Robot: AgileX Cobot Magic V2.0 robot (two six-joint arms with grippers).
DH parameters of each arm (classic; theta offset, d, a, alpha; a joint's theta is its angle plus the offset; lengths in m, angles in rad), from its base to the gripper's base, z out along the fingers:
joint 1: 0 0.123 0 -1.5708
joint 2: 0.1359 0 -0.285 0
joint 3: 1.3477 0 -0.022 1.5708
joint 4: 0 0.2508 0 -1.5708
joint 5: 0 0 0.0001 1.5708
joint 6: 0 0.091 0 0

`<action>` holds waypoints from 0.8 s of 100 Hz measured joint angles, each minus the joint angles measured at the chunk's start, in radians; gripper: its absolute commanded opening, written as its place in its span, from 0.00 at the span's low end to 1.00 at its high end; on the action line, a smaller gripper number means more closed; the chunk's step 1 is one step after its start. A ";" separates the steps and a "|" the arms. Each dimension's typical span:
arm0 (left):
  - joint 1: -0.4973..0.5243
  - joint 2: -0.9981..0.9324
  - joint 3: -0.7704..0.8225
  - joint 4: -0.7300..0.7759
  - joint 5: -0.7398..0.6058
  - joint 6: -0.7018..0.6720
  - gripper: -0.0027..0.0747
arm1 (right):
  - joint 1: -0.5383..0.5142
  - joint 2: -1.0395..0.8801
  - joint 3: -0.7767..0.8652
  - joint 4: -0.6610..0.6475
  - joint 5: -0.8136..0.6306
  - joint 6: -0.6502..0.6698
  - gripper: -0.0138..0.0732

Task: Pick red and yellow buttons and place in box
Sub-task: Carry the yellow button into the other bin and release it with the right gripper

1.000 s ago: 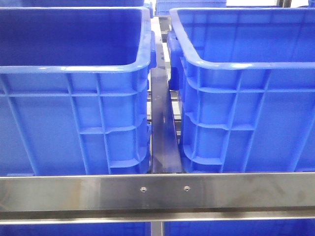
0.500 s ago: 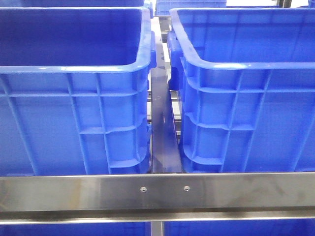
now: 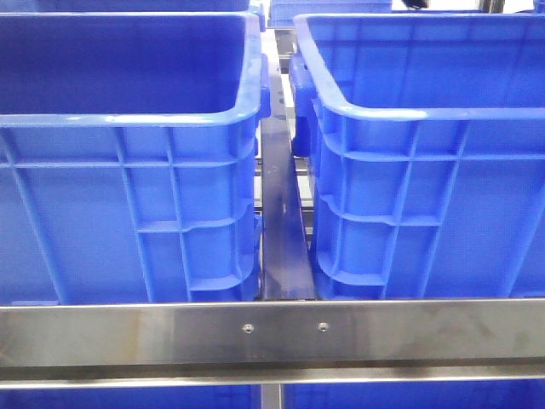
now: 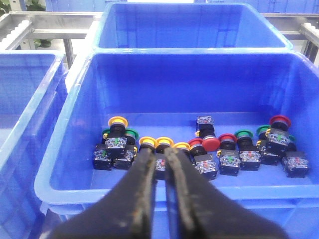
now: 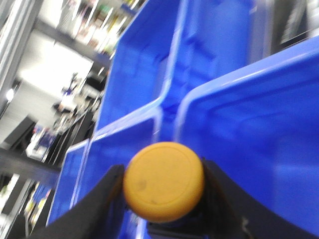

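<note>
Buttons lie at the bottom of the big bin under our left gripper: yellow, red and green ones, some piled on others, so not all can be taken freely from above. In the front view we see mainly two big bins, with parts of other bins and steel framing. Our left gripper hangs above the buttons with its jaws closed and empty. Our right gripper clamps one yellow button by the body, cap toward the camera, probably carrying it to the box. We can read no labels or writing.
</note>
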 measured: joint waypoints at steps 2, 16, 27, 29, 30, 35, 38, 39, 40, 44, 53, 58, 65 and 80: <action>0.000 0.000 0.002 0.000 -0.002 0.000 0.01 | -0.005 0.000 0.003 0.000 -0.008 0.006 0.32; 0.000 0.000 0.013 0.000 -0.004 0.000 0.01 | -0.029 0.002 0.039 0.000 -0.104 0.051 0.32; 0.000 0.000 0.018 0.000 -0.004 0.000 0.01 | -0.031 0.025 0.046 0.009 -0.167 0.083 0.32; 0.000 0.000 0.020 0.000 -0.004 0.000 0.01 | -0.031 0.033 0.046 0.017 -0.173 0.085 0.32; 0.000 0.000 0.020 0.000 -0.005 0.000 0.01 | -0.031 0.035 0.046 0.023 -0.173 0.087 0.32; 0.000 0.000 0.020 0.000 -0.005 0.000 0.01 | -0.031 0.054 0.046 0.052 -0.185 0.093 0.32; 0.000 0.000 0.020 0.000 -0.005 0.000 0.01 | -0.031 0.068 0.046 0.071 -0.189 0.095 0.32; 0.000 0.000 0.020 0.000 -0.005 0.000 0.01 | -0.031 0.071 0.046 0.080 -0.190 0.095 0.32; 0.000 0.000 0.020 0.000 -0.006 0.000 0.01 | -0.031 0.074 0.046 0.085 -0.189 0.097 0.32; 0.000 0.000 0.020 0.000 -0.006 0.000 0.01 | -0.031 0.091 0.046 0.112 -0.193 0.101 0.32; 0.000 0.000 0.020 0.000 -0.006 0.000 0.01 | -0.031 0.123 0.046 0.140 -0.208 0.131 0.32; 0.000 0.000 0.020 0.000 -0.006 0.000 0.01 | -0.031 0.140 0.046 0.146 -0.215 0.147 0.32; 0.000 0.000 0.020 0.000 -0.006 0.000 0.01 | -0.031 0.165 0.046 0.150 -0.225 0.161 0.32; 0.000 0.000 0.020 0.000 -0.006 0.000 0.01 | -0.031 0.200 0.046 0.153 -0.262 0.183 0.32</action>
